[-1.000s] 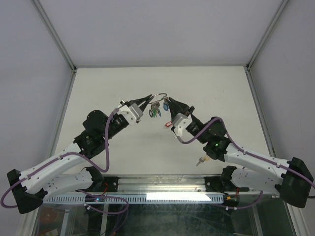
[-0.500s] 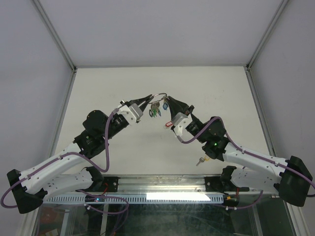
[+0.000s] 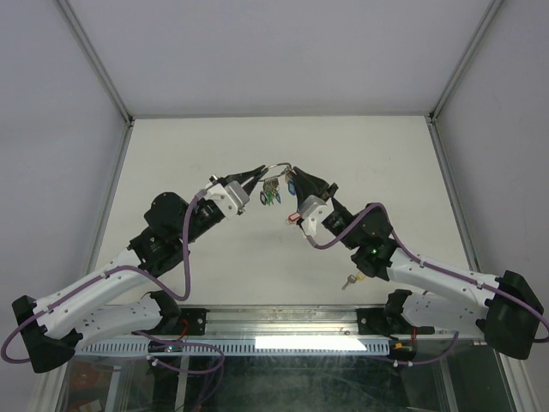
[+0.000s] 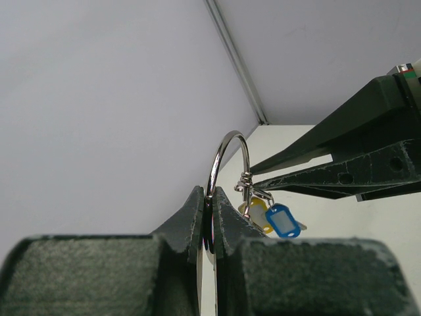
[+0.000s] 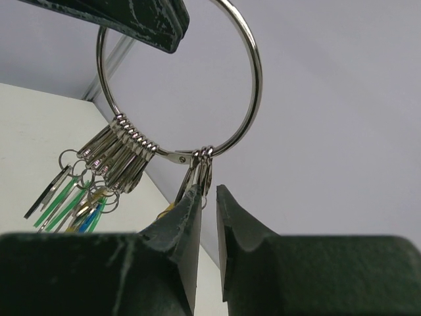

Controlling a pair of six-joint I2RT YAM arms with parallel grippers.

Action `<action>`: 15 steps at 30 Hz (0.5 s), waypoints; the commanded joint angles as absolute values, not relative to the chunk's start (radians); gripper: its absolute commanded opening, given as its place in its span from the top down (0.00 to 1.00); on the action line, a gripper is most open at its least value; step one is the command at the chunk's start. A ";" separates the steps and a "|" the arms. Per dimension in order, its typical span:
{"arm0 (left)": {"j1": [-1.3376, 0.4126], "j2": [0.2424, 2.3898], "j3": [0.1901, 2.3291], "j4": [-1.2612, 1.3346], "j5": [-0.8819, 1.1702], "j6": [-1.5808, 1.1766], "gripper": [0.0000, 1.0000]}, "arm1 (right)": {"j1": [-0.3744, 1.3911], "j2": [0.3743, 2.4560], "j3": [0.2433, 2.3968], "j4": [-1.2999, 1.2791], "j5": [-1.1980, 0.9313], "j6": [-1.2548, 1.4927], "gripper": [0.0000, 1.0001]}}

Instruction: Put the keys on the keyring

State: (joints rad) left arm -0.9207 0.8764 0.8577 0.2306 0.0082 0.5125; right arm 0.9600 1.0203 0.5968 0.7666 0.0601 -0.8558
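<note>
The keyring (image 3: 276,166) is a thin silver wire ring held up above the table between the two arms. My left gripper (image 3: 260,172) is shut on its rim, and the ring (image 4: 227,141) rises from between those fingertips (image 4: 210,194). Several keys (image 3: 273,194) with green, yellow and blue heads hang from it on silver clips (image 5: 122,155). A blue tag (image 4: 283,220) and a yellow one (image 4: 258,214) dangle under the ring. My right gripper (image 5: 207,189) sits just below the ring (image 5: 253,85), its jaws a narrow gap apart with nothing between them. Three clips (image 5: 204,164) touch its left fingertip.
One loose key (image 3: 347,281) lies on the white table (image 3: 171,172) beside the right forearm. A small red piece (image 3: 292,218) shows by the right wrist. Grey walls and metal posts (image 3: 94,60) close in the table on three sides.
The right wrist has edged slightly left, closer in under the ring. The left arm and the ring have stayed still.
</note>
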 commanded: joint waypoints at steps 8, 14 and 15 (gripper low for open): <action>-0.911 0.867 0.911 0.304 0.033 0.508 1.00 | 0.963 1.023 0.643 0.858 0.085 -0.866 0.83; -0.911 0.871 0.913 0.304 0.035 0.506 1.00 | 0.964 1.014 0.640 0.861 0.090 -0.868 0.84; -0.913 0.871 0.912 0.304 0.035 0.506 1.00 | 0.963 1.013 0.640 0.861 0.091 -0.869 0.84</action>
